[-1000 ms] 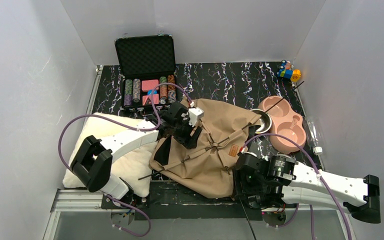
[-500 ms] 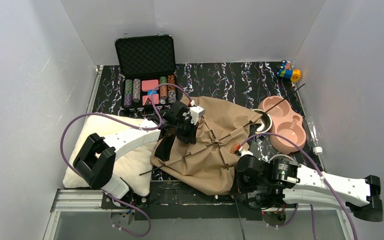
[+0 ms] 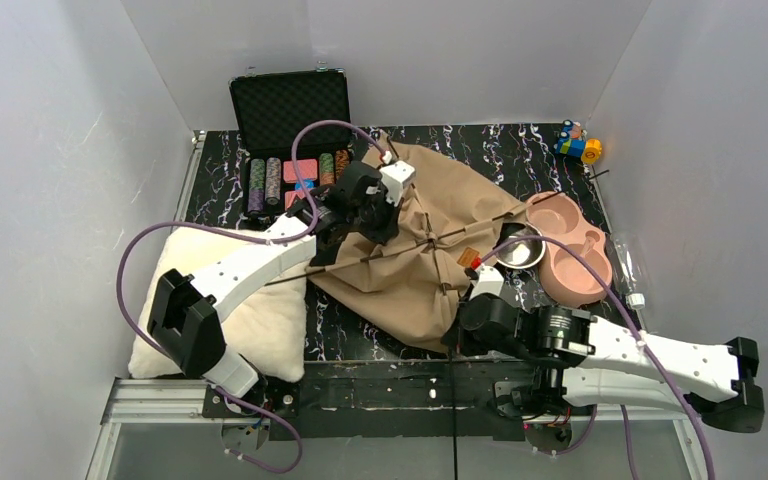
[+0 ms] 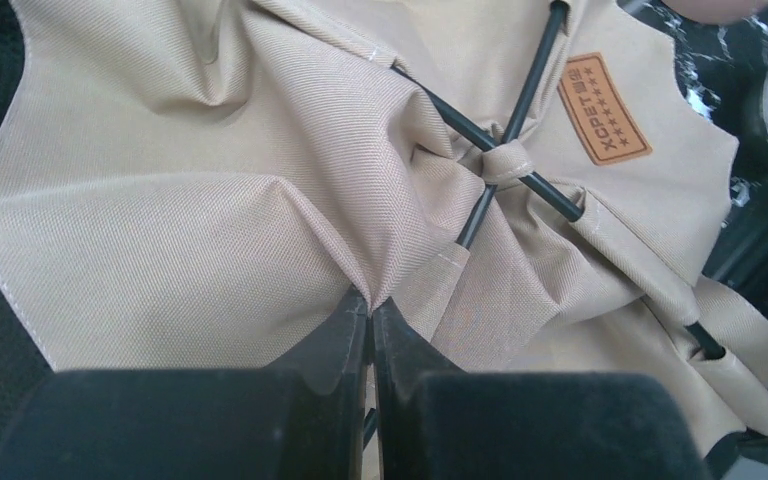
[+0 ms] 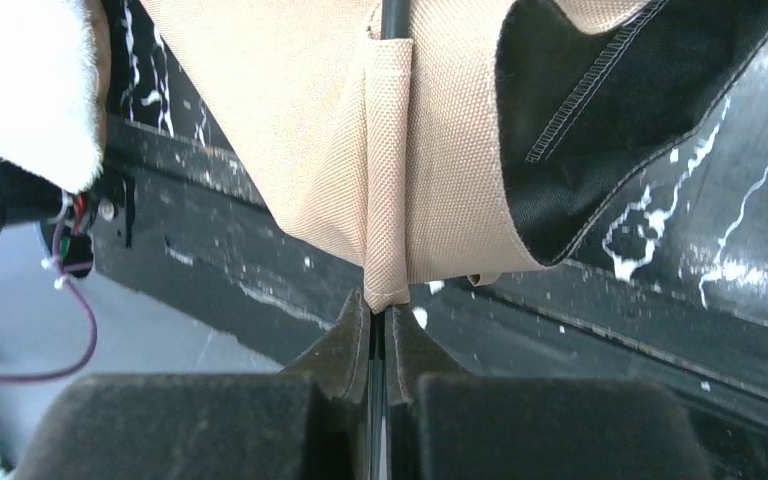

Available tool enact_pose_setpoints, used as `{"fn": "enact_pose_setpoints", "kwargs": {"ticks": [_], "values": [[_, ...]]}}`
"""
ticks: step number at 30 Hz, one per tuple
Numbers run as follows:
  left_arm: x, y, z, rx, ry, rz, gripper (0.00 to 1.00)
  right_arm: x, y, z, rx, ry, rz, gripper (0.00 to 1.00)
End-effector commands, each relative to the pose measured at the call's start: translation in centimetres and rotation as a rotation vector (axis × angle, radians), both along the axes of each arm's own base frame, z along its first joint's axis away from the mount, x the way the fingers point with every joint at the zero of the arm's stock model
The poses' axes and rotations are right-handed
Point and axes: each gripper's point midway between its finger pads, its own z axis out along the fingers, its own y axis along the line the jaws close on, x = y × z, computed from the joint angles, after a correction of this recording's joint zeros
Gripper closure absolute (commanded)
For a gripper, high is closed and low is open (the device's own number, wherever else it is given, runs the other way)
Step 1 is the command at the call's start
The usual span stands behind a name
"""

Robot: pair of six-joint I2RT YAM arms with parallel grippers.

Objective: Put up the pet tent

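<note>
Light soft, even, white, coming from overhead. Pale walls (image 3: 50, 150) bright, no hard shadows. Faint shade under pet tent (image 3: 430, 250) folds and beneath arms. Dark marbled table (image 3: 480, 150) shows little glare. Metal bowl (image 3: 518, 250) catches bright reflection; in left wrist view it washes out to white blur at right edge. Top view sharp throughout. Wrist views: canvas weave crisp, own jaws at bottom edge soft, out of focus. White fluffy patch (image 5: 20, 90) overexposed, blurred, in right wrist corner.
</note>
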Motion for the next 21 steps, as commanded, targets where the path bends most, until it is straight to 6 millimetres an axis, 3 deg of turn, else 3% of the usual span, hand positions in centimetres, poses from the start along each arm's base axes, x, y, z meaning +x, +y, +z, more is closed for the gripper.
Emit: {"fn": "enact_pose_setpoints", "kwargs": {"ticks": [1,2,3,7,9,10,13,17,21], "values": [[3.4,2.3,2.2,0.038,-0.087,0.08,1.0,4.6,3.6,5.3,0.142,-0.2,-0.13,0.99],[4.0,2.8,2.4,0.029,-0.085,0.096,1.0,5.1,4.0,5.6,0.147,-0.217,-0.147,0.99],[4.5,3.2,2.7,0.018,-0.077,0.111,0.92,5.6,4.4,5.8,0.148,-0.231,-0.163,0.99],[5.2,3.9,5.1,-0.028,-0.099,0.134,0.25,7.1,6.5,6.4,0.183,-0.272,-0.21,0.99],[5.0,4.3,7.0,-0.053,-0.134,0.146,0.07,7.9,7.4,6.4,0.178,-0.281,-0.225,0.99],[4.9,4.6,7.9,-0.064,-0.15,0.16,0.03,8.2,7.9,6.3,0.176,-0.283,-0.23,0.99],[4.4,6.7,10.0,-0.085,-0.198,0.257,0.02,9.1,9.2,5.7,0.16,-0.285,-0.234,0.99],[2.5,10.3,9.8,-0.118,-0.204,0.423,0.02,10.6,10.5,4.5,0.166,-0.26,-0.243,0.99],[-1.0,11.5,8.1,-0.191,-0.157,0.429,0.02,12.3,11.4,3.9,0.162,-0.26,-0.232,0.99]]}}
